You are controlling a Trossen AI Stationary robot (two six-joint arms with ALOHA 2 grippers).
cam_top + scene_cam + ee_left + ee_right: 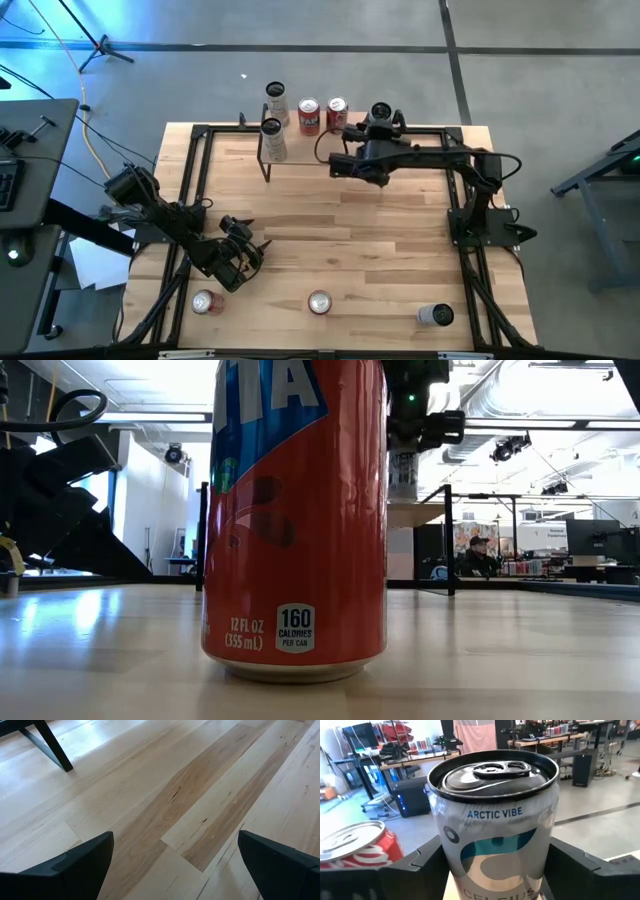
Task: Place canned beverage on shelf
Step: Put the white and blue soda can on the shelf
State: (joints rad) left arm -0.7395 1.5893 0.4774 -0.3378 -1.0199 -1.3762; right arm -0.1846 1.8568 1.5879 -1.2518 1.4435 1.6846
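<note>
My right gripper point(380, 118) is shut on a silver canned beverage point(492, 820) with a black top, marked "ARCTIC VIBE", at the shelf's right part. The shelf point(300, 152) is a low riser with a light wooden top at the table's far edge. Two red cans point(322, 114) stand on it just left of the held can, and two white cans point(273, 120) at its left end. In the low view the held can point(403, 472) shows under the dark gripper, right over the shelf top point(418, 512). My left gripper point(247, 250) is open, low over the near left of the table. My right gripper pinches the silver can's side wall point(442, 850) between its two fingers point(417, 867), one on each side of the body below the rim. The fingers come in level from the table's near side. The can stands upright; whether its base rests on the shelf I cannot tell.
Near the table's front edge stand a red can point(207, 301) and another red can point(319, 301), which fills the low view point(295, 520). A white can point(435, 315) stands upright at the front right. Black rails point(195, 180) run along the table's sides.
</note>
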